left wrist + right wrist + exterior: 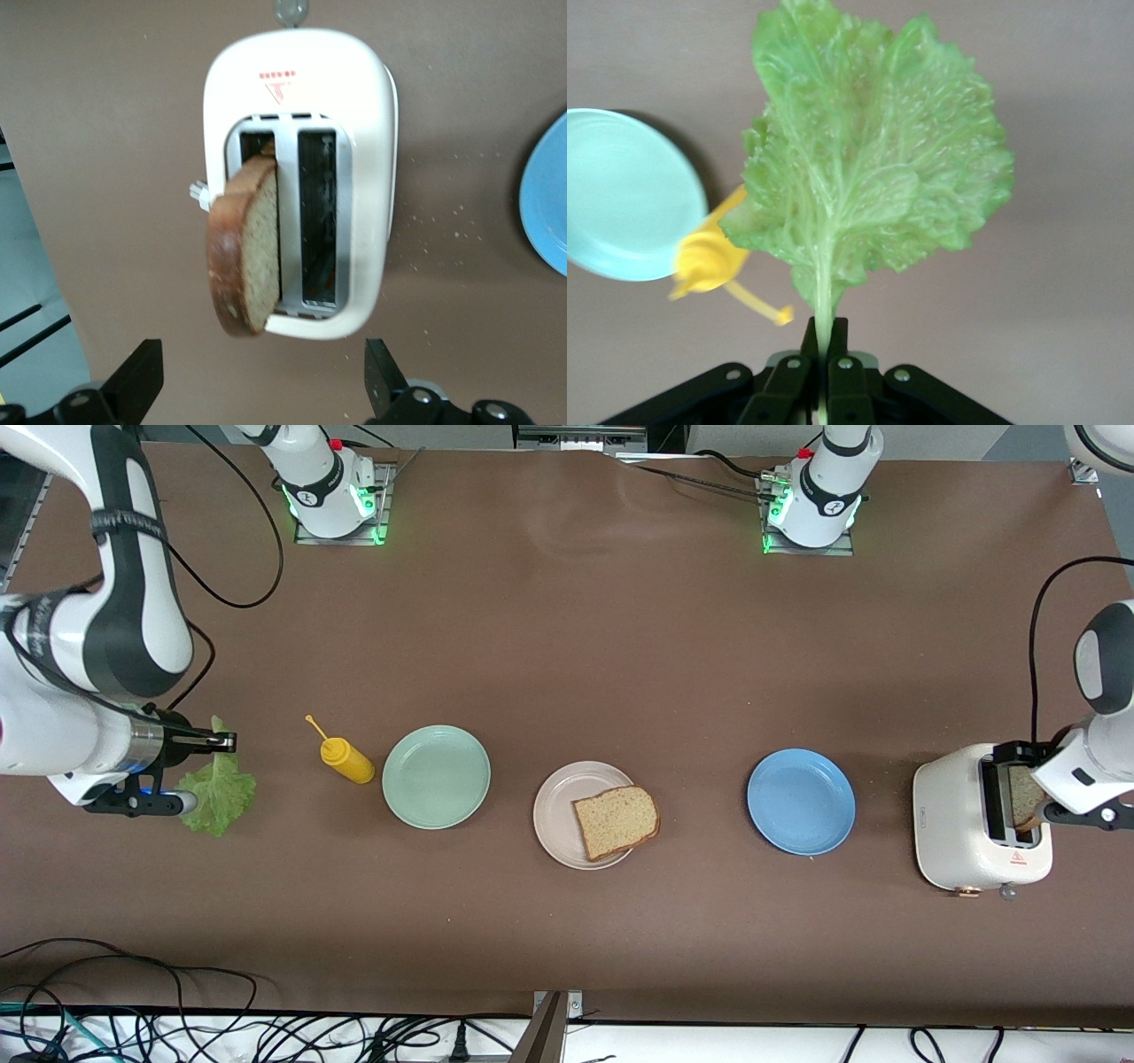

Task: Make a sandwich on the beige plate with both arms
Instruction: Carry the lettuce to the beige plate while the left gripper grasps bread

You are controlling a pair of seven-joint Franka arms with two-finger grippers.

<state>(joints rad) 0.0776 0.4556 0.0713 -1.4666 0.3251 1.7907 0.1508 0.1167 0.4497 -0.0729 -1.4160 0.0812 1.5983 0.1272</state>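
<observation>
Right wrist view shows the right gripper clamped on the stem of a ruffled green lettuce leaf, near the yellow squeeze bottle. One square tan bread slice lies on the round beige plate. The left gripper hovers spread wide over a white toaster holding a second brown-crusted bread slice.

Brown table carries mustard bottle, mint plate, beige plate, blue plate, toaster.
</observation>
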